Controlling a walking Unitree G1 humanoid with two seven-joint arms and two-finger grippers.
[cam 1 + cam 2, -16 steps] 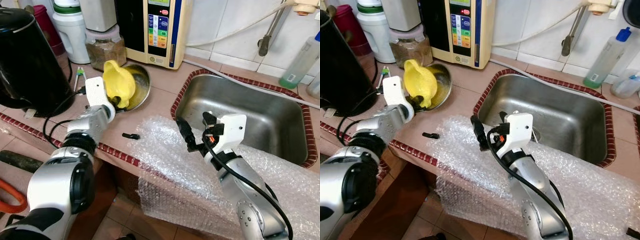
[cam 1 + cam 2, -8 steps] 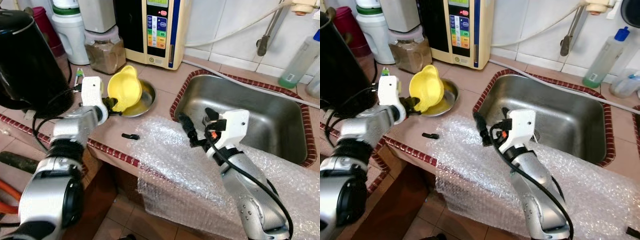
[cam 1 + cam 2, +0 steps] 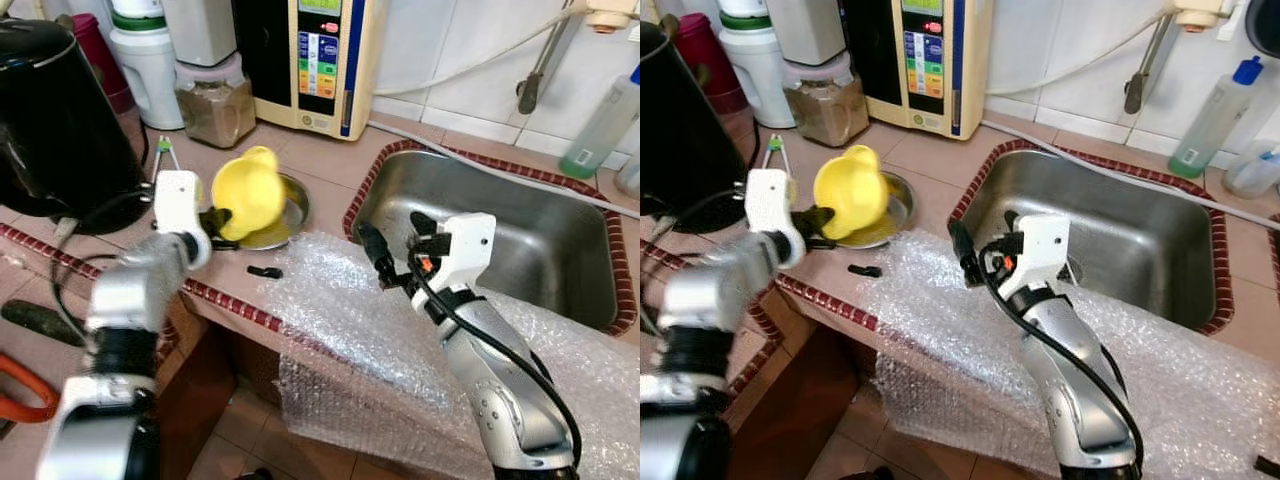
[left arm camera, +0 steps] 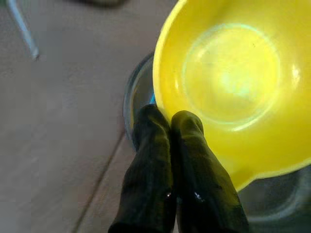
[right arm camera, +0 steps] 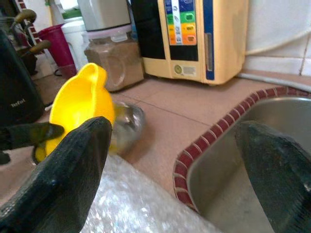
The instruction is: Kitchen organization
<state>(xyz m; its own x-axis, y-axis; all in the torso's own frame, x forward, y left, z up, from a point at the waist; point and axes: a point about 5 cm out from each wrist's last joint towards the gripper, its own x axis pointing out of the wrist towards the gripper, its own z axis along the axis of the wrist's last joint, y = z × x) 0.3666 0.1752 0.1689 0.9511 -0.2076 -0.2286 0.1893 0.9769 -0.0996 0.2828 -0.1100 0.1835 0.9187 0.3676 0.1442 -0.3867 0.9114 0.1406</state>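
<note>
My left gripper [image 3: 217, 217] is shut on the rim of a yellow plastic bowl [image 3: 250, 192] and holds it tilted on its side just above a shallow steel dish [image 3: 292, 207] on the tiled counter. In the left wrist view both black fingers [image 4: 150, 160] are pressed together on the yellow bowl [image 4: 233, 82], with the steel dish [image 4: 132, 94] beneath. My right gripper [image 3: 395, 240] stands open over the bubble wrap [image 3: 340, 320] by the sink's near left corner, holding nothing. The right wrist view looks between its fingers [image 5: 63, 179] at the yellow bowl [image 5: 80, 102].
A steel sink [image 3: 500, 225] lies to the right. A black kettle [image 3: 55, 110], a jar of brown powder [image 3: 210, 100], a water machine [image 3: 320, 60] and tongs [image 3: 165, 152] stand at the back left. A small black piece [image 3: 264, 271] lies near the counter edge.
My left gripper has kept the yellow bowl over the steel dish, turned it, and drawn back toward the counter edge. The right arm has hardly moved.
</note>
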